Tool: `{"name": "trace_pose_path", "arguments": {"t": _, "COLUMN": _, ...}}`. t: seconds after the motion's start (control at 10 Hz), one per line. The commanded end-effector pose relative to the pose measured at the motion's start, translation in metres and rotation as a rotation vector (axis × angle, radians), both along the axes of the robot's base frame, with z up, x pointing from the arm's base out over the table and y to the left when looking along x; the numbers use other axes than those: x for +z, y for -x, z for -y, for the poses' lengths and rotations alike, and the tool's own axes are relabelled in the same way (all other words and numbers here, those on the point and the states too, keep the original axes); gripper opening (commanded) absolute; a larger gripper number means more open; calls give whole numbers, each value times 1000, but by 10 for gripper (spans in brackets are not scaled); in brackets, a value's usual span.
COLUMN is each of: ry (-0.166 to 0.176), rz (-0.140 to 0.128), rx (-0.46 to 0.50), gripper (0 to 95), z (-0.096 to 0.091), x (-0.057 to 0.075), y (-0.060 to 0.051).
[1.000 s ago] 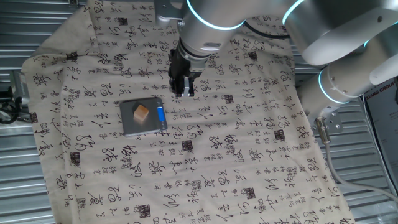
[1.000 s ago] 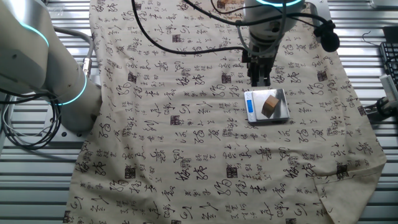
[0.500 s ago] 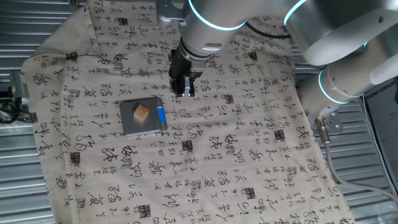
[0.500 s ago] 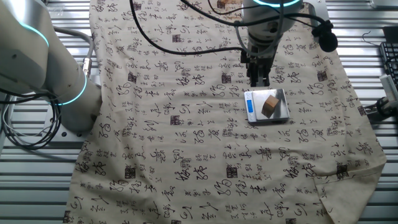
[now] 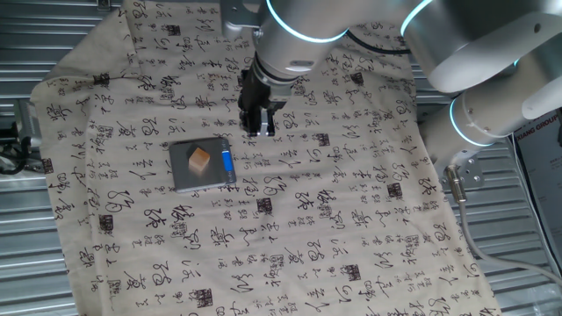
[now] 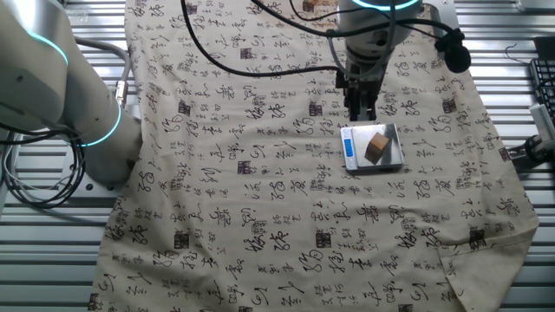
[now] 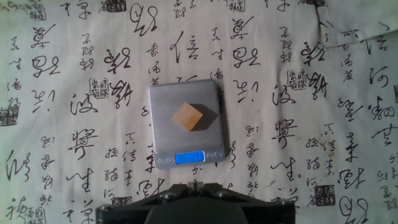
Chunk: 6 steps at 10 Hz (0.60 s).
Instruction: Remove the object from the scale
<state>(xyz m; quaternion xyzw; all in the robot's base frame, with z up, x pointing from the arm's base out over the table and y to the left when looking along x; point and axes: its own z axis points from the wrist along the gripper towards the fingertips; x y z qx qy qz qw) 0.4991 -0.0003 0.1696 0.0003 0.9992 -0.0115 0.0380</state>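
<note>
The small tan cube (image 5: 200, 158) sits near the middle of the flat grey scale (image 5: 183, 178), which has a blue strip (image 5: 227, 163) on its edge. The gripper (image 5: 260, 132) hovers above the cloth just beyond the strip side of the scale, apart from it, its fingers pressed together and empty. In the other fixed view the gripper (image 6: 359, 113) is just behind the scale (image 6: 393, 157) and cube (image 6: 376, 146). In the hand view the cube (image 7: 188, 116) lies on the scale (image 7: 161, 134), with the shut gripper (image 7: 196, 184) at the bottom edge.
A beige cloth printed with black characters (image 5: 334, 211) covers much of the slatted metal table, which shows around it. The arm's base and links (image 6: 52, 95) stand at one side. Black cables (image 6: 260, 61) trail across the cloth behind the gripper.
</note>
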Motion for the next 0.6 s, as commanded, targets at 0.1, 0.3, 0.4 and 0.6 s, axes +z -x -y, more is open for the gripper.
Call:
{"name": "trace_pose_path", "arguments": {"t": 0.1, "ry": 4, "rz": 2, "rx": 9, "gripper": 0, "z": 0, "x": 0, "y": -1}}
{"name": "trace_pose_path", "arguments": {"t": 0.3, "ry": 6, "rz": 6, "rx": 65, "gripper": 0, "z": 0, "x": -1, "y": -1}}
{"name": "trace_pose_path", "arguments": {"t": 0.4, "ry": 7, "rz": 6, "rx": 101, "gripper": 0, "z": -1, "x": -3, "y": -3}}
{"name": "trace_pose_path", "arguments": {"t": 0.6, "ry": 13, "rz": 2, "rx": 180, "gripper": 0, "z": -3, "x": -5, "y": -10}}
